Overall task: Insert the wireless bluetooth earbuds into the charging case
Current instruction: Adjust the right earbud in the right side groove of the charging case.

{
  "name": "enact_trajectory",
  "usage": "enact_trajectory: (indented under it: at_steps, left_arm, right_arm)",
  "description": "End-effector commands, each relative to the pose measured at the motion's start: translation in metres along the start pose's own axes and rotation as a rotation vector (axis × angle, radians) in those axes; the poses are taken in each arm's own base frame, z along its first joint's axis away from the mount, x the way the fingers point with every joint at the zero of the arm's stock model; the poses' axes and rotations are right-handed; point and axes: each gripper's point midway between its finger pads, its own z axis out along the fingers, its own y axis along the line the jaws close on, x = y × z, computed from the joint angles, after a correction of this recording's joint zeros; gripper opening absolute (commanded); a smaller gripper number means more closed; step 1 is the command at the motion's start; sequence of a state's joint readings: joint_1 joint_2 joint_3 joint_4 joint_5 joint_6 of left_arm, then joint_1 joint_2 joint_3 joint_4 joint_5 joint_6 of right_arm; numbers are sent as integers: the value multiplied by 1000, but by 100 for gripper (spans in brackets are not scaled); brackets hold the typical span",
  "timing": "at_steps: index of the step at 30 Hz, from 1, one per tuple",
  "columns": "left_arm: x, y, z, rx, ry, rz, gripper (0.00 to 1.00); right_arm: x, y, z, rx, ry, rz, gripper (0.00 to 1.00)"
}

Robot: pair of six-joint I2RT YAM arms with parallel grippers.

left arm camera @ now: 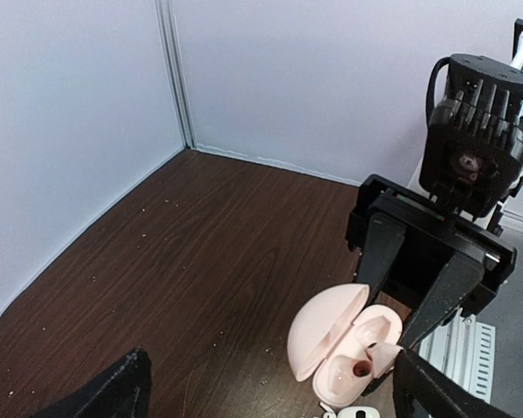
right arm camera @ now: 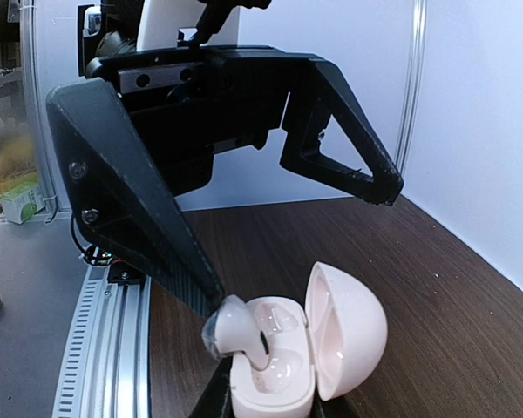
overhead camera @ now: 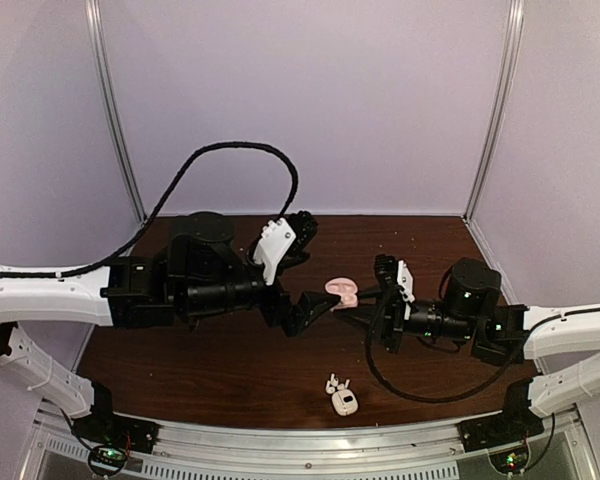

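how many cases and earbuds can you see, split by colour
pink charging case, open: 1
pink earbud at its rim: 1
white case on the table: 1
white earbuds beside it: 2
Total: 5

Mid-table, open case lies between left gripper at its 9 o'clock and right gripper at its 3 o'clock. 2 earbuds, then charging case, lie toward its 6 o'clock.
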State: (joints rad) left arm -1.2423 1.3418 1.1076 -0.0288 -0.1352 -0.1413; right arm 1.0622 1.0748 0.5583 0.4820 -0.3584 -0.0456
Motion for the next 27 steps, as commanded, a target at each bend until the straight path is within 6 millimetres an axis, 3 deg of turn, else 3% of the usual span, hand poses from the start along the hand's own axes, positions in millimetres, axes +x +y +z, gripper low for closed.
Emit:
enact_trajectory:
  at_steps: [1,27]
  left_arm:
    - [-13,2,2,-7,-26,-12,98]
    - [0,2,23,-19,28,-18,96]
  right_arm:
    - [-15,3,2,-13,-39,2,0]
    - [-24,13,1,-54,-67,-19,0]
